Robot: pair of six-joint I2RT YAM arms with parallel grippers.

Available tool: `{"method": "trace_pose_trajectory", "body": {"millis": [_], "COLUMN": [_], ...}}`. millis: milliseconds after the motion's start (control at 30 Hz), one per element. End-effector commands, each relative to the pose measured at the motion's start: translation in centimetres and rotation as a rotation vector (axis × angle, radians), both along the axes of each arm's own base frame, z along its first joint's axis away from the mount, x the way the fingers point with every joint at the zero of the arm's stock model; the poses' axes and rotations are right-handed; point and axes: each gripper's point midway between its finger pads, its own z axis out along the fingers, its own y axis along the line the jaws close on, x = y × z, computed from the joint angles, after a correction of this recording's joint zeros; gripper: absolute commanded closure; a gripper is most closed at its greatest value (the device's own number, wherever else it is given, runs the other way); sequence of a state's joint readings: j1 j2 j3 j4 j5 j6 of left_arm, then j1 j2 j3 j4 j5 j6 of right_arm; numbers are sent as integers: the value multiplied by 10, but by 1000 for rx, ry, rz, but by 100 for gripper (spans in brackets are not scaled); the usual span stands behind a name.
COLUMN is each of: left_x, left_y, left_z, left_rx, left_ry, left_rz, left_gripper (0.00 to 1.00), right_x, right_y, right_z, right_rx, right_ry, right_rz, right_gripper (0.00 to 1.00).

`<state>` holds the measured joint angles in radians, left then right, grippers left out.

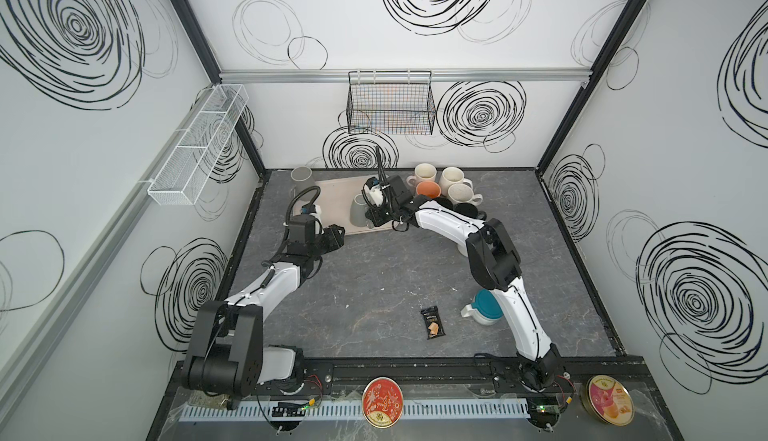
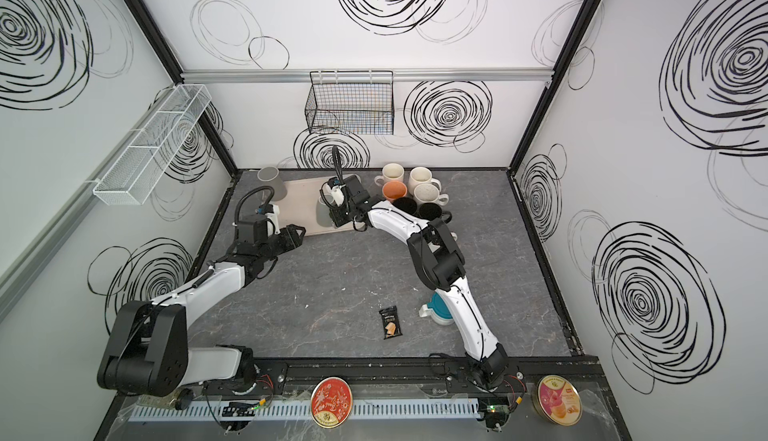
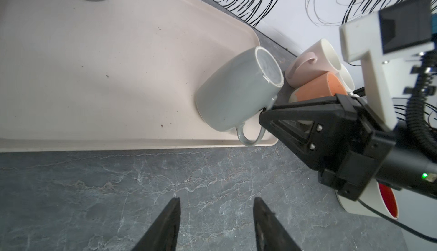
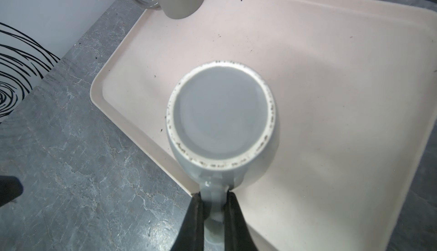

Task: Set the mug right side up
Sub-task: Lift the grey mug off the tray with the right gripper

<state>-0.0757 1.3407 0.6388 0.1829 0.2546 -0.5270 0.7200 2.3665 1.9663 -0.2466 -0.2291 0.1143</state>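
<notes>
Clamping the grey mug [image 4: 222, 117] by its handle are the right jaws; left jaws gape; packet [image 1: 432, 323] lettering unreadable.

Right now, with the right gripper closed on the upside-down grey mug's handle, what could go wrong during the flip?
1. The right gripper pinches only the thin handle of the grey mug; the body may pivot or slip between the jaws once lifted.
2. The mug stands near a corner of the tray, close to the orange mug and its neighbours; a wide swing could knock them.
</notes>
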Motion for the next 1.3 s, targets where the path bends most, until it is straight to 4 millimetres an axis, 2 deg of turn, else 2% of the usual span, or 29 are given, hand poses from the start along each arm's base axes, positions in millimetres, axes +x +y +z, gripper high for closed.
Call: {"method": "trace_pose_trajectory", "body": {"millis": [0, 133, 267, 333, 433, 567, 800, 1000, 1267], "left_x": [5, 2, -1, -1, -3, -8, -13, -16, -15], "left_y": [0, 0, 2, 1, 2, 4, 8, 9, 9], "left_z": [21, 21, 20, 19, 17, 19, 21, 17, 15], "left_rx": [-36, -17, -9, -11, 8, 24, 53, 57, 53], "left_ry": [-80, -74, -76, -76, -64, -72, -70, -65, -61], "left_rz": [5, 3, 19, 18, 29, 39, 46, 46, 43], "left_gripper": [47, 47, 46, 46, 45, 44, 44, 43, 43], "right_x": [4, -2, -11, -12, -13, -10, -7, -8, -7], "right_y": [4, -4, -3, -1, 2, 3, 8, 1, 1], "right_z": [54, 36, 34, 33, 30, 28, 23, 19, 8], "right_rx": [39, -64, -144, -195, -265, -320, -316, -357, -366], "right_ry": [-103, -94, -132, -163, -200, -226, -206, -198, -185], "right_rz": [-11, -17, -14, -13, -5, -30, -31, -59, -55], "right_gripper": [100, 100, 100, 86, 72, 61, 47, 41, 40]}}
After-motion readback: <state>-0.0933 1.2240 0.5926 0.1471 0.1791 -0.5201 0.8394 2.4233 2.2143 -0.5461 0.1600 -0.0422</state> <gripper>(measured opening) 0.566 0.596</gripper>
